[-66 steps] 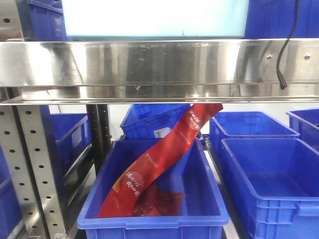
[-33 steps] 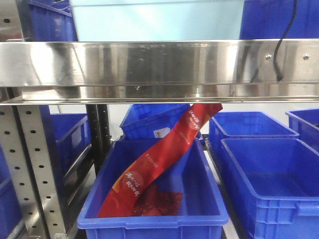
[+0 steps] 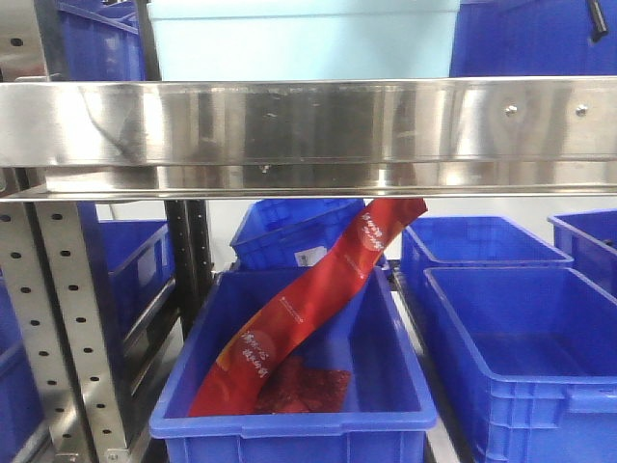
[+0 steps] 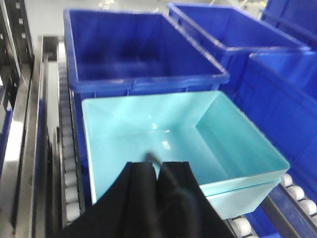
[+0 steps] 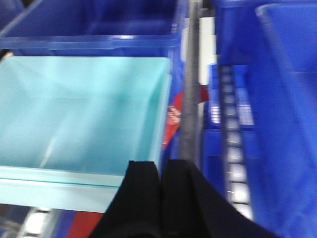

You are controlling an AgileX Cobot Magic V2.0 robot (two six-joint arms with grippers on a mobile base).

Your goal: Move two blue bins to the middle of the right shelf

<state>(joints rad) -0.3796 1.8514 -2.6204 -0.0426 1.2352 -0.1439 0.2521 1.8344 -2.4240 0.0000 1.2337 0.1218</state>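
You face a steel shelf (image 3: 308,121) carrying a pale bin (image 4: 173,144); blue bins (image 3: 299,405) sit below. Left gripper (image 4: 157,171) and right gripper (image 5: 159,171) both pressed closed, gripping nothing. Wrist views blurred.

Ahead of your left gripper (image 4: 157,171) sits the bin (image 4: 173,144) on the rollers (image 4: 69,148); a second bin (image 4: 133,47) stands behind it, others to its right.

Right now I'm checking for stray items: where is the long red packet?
In the front view the long red packet leans diagonally in the open blue bin at lower centre, below the steel shelf rail, its top end rising toward the bin behind.
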